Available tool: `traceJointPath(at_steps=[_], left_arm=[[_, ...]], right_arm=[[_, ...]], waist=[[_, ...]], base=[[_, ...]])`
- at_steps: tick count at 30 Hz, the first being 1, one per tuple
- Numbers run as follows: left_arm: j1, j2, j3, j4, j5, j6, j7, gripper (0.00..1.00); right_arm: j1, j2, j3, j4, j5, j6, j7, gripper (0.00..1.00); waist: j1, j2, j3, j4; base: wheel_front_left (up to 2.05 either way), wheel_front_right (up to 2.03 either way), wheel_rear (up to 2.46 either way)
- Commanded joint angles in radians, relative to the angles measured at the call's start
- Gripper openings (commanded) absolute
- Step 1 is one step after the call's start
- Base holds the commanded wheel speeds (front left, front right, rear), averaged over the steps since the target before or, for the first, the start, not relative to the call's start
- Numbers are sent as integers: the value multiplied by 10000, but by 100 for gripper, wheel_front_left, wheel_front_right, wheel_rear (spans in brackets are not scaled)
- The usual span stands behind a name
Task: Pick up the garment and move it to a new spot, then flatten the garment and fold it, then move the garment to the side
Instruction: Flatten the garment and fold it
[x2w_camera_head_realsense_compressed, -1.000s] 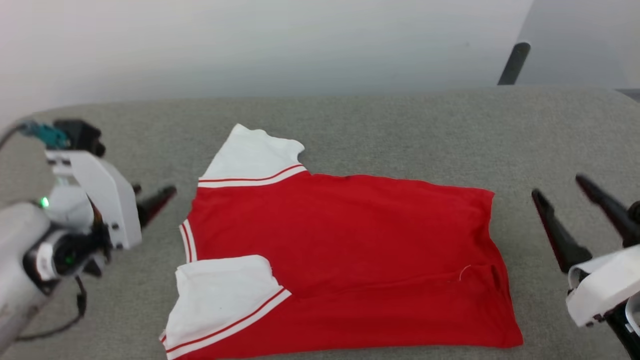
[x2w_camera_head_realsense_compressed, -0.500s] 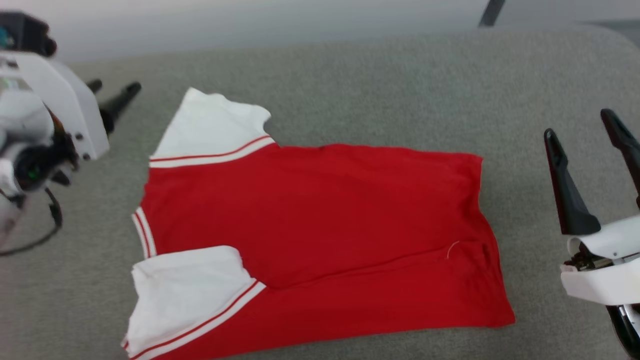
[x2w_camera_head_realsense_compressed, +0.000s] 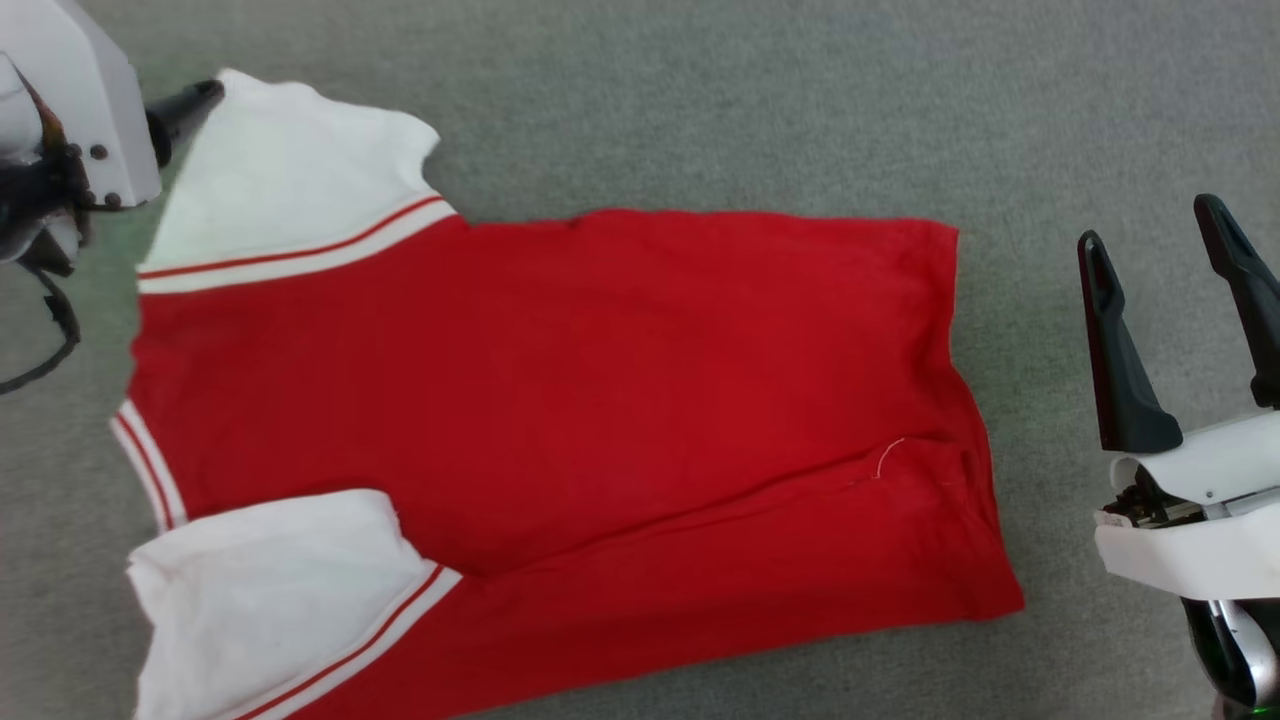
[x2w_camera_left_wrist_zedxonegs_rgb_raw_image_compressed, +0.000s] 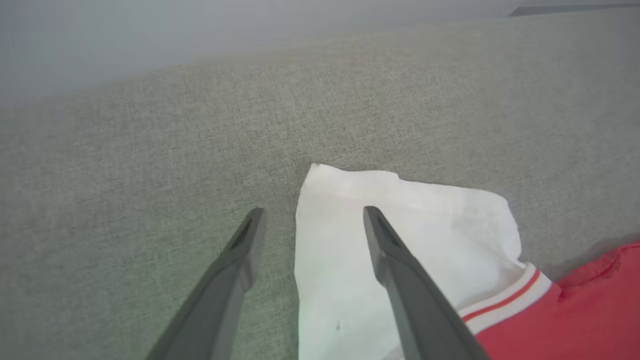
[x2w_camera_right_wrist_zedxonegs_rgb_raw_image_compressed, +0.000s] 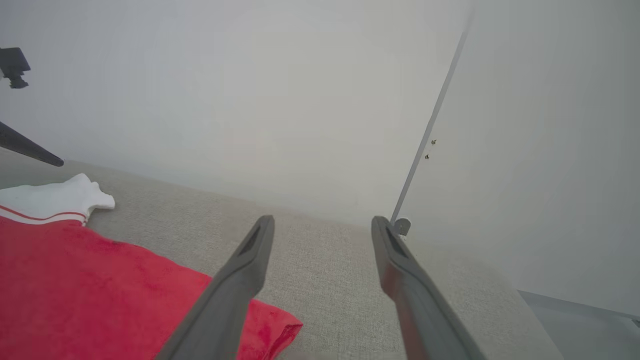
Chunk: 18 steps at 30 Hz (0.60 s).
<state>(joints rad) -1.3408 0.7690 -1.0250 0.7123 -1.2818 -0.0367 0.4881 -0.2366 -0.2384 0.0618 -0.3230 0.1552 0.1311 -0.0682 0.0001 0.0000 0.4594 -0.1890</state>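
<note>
Grey cushion bears the garment; left claw gapes at its sleeve, right claw gapes alongside.

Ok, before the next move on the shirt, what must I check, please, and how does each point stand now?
1. Left hand open: ok.
2. Right hand open: ok.
3. Left fingers straddle far sleeve's edge: ok.
4. Fingers touching that sleeve: cannot tell.
5. Shirt flat: not ok, near sleeve is rumpled and a fold runs across the near side.
6. Right hand at hem: not ok, it stands apart, beside it.
</note>
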Motion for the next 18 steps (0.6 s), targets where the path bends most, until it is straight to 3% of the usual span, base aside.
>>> traceJointPath(at_steps=[1, 14, 15, 16, 17, 18], left_arm=[[-178, -93, -81, 252, 71, -101, 202, 100], [-396, -762, -390, 1571, 86, -260, 934, 100], [-369, -855, -406, 1671, 51, -303, 984, 66], [-350, -935, -455, 1746, 84, -366, 1013, 42], [-308, -1009, -473, 1822, 38, -405, 1092, 0], [-257, -1089, -484, 1907, -21, -459, 1166, 0]], right_arm=[[-120, 89, -16, 73, -10, -7, -66, 100], [-302, 195, 172, 339, 356, -7, 238, 100], [-293, 198, 185, 355, 433, -7, 367, 100], [-300, 164, 225, 331, 517, -7, 491, 100], [-291, 178, 210, 335, 620, -7, 675, 100], [-282, 188, 216, 342, 763, -7, 905, 100]], waist=[[-1, 0, 494, -336], [-1, 0, 714, -353], [-1, 0, 721, -347], [-1, 0, 728, -340], [-1, 0, 730, -336], [-1, 0, 727, -331]], base=[[0, 0, 0], [0, 0, 0], [0, 0, 0], [0, 0, 0], [0, 0, 0], [0, 0, 0]])
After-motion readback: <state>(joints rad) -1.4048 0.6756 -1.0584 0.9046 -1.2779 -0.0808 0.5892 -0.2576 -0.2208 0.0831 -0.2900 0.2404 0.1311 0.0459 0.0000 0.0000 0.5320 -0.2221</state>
